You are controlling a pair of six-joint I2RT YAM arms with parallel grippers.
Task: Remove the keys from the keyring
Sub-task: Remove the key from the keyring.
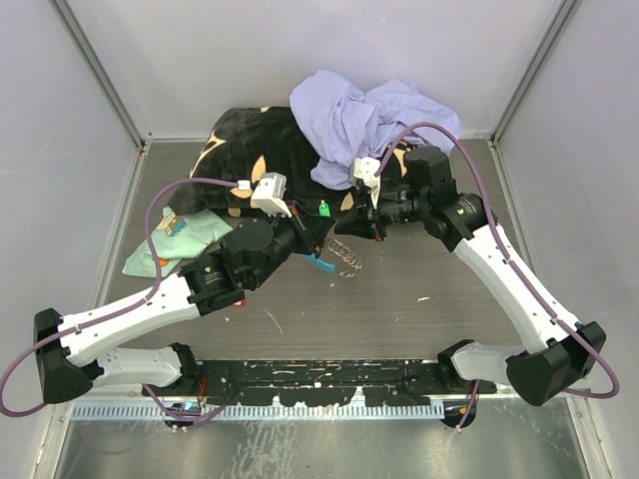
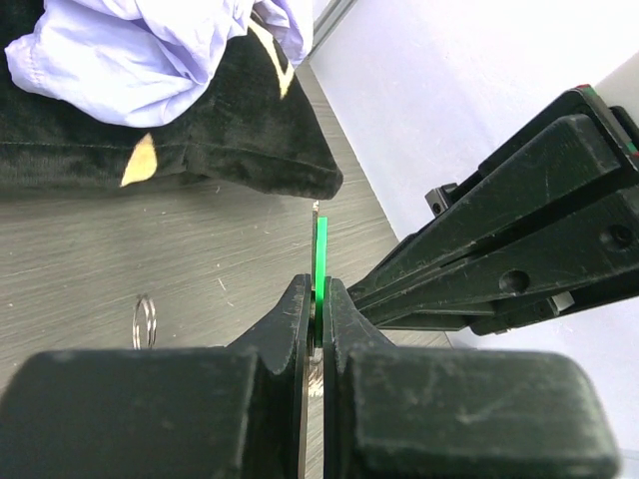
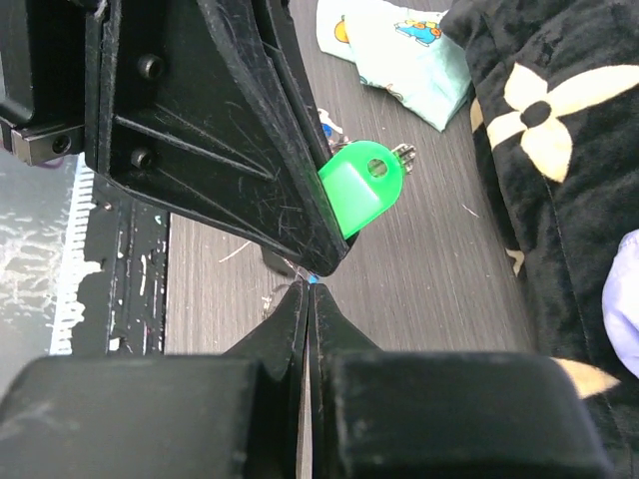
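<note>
Presently cataloguing: black flowered blanket point(image 1: 255, 135) and lavender cloth point(image 1: 359, 110) are crowding the far side, with a mint-green cloth point(image 1: 185, 235) lying at my left. The keyring point(image 1: 344, 257) is hanging from the gripper tips. My left gripper point(image 2: 318, 294) is pinching the green-tagged key point(image 3: 361, 190), tag pointing upward. My right gripper point(image 3: 310, 299), pressed together, is meeting it tip-to-tip; what it is nipping, I cannot tell.

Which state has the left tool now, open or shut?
Shut: the left tool clamps the green tag, its fingers pressing both sides without a gap.
</note>
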